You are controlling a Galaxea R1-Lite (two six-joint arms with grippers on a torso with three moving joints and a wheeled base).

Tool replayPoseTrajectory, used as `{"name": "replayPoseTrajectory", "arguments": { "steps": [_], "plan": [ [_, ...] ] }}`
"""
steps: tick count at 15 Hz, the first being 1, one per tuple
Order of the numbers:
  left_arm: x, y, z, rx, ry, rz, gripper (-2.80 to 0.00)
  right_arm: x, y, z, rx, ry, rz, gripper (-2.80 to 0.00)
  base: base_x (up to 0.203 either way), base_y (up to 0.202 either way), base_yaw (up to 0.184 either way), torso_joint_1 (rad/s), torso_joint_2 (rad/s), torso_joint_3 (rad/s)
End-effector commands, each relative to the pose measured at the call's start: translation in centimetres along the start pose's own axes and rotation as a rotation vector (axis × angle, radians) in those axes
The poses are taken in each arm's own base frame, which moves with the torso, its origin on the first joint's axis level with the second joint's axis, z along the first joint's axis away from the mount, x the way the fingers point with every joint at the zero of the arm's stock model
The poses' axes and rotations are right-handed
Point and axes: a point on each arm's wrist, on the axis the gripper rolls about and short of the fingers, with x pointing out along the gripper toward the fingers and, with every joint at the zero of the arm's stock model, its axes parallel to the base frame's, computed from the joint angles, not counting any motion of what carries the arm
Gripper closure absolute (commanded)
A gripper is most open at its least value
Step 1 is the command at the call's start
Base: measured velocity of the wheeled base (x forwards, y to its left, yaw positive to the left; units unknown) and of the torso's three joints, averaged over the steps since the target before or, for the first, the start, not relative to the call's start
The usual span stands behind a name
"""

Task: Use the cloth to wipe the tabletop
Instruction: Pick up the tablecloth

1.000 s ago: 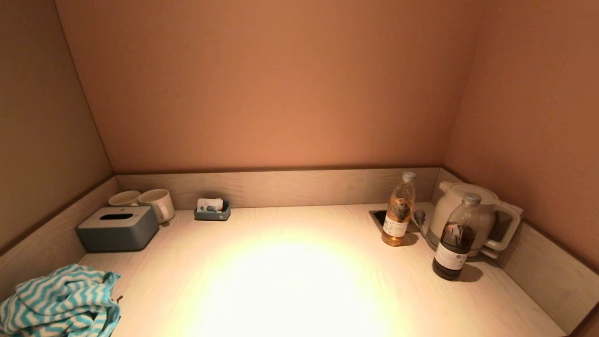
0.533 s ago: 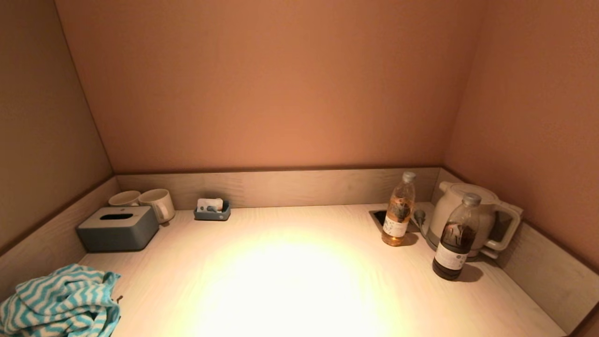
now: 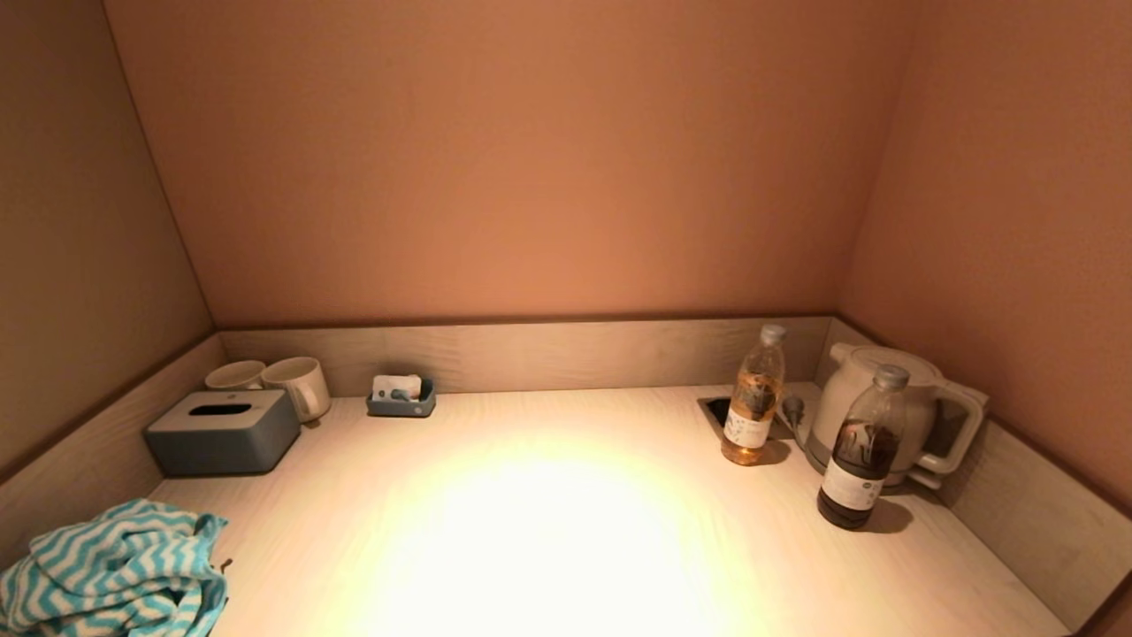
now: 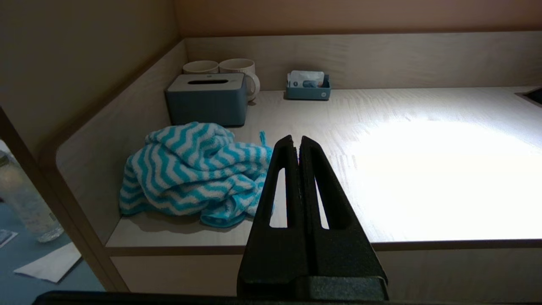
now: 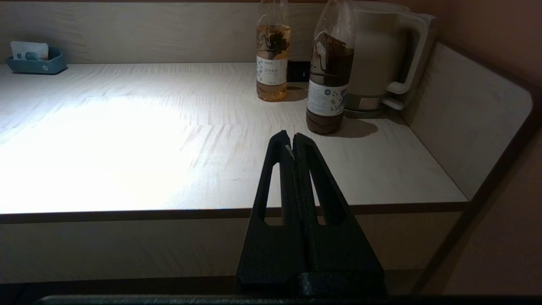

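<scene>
cloth (image 4: 197,171) lies bunched on the tabletop (image 4: 423,178), untouched, just ahead and left of the left gripper (image 4: 299,142), whose fingers are pressed together. right gripper (image 5: 290,140) likewise, parked. wiping hasn't begun; next likely calls for opening and reaching in.

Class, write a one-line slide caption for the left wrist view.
Shut left end effector held before the tabletop's front edge, near the crumpled striped cloth.

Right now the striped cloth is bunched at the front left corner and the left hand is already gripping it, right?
Not gripping. The left wrist view shows the left hand shut and empty, short of the cloth, which is bunched at the front left corner.
</scene>
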Motion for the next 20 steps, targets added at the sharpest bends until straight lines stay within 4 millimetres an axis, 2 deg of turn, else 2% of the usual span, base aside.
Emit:
{"name": "replayPoseTrajectory", "arguments": {
  "steps": [1, 3, 5, 8, 11, 16, 20],
  "plan": [
    [-0.4, 0.0, 1.1, -0.003, 0.033, 0.002, 0.00, 0.0, 0.0, 0.0, -0.001, 0.001, 0.001, 0.00, 0.000, 0.000, 0.000, 0.000, 0.00, 0.000],
    [0.2, 0.1, 2.4, -0.059, 0.108, 0.039, 0.00, 0.0, 0.0, 0.0, -0.001, 0.002, 0.001, 0.00, 0.000, 0.000, 0.000, 0.000, 0.00, 0.000],
    [2.0, 0.2, 4.2, -0.124, 0.227, 0.091, 0.00, 0.0, 0.0, 0.0, -0.001, 0.001, 0.001, 0.00, 0.000, 0.000, 0.000, 0.000, 0.00, 0.000],
    [6.4, 0.3, 6.7, -0.215, 0.405, 0.205, 0.00, 0.0, 0.0, 0.0, 0.001, 0.001, 0.001, 0.00, 0.000, 0.000, 0.000, 0.000, 0.00, 0.000],
    [11.3, 0.6, 8.3, -0.328, 0.537, 0.330, 0.00, 0.0, 0.0, 0.0, -0.001, 0.001, 0.001, 0.00, 0.000, 0.000, 0.000, 0.000, 0.00, 0.000],
    [19.6, 1.7, 7.1, -0.441, 0.824, 0.562, 0.00, 0.0, 0.0, 0.0, -0.001, 0.001, 0.001, 0.00, 0.000, 0.000, 0.000, 0.000, 0.00, 0.000],
    [23.2, 2.5, 3.7, -0.462, 1.012, 0.665, 0.00, 0.0, 0.0, 0.0, -0.001, 0.001, 0.001, 0.00, 0.000, 0.000, 0.000, 0.000, 0.00, 0.000]
  ]
}}
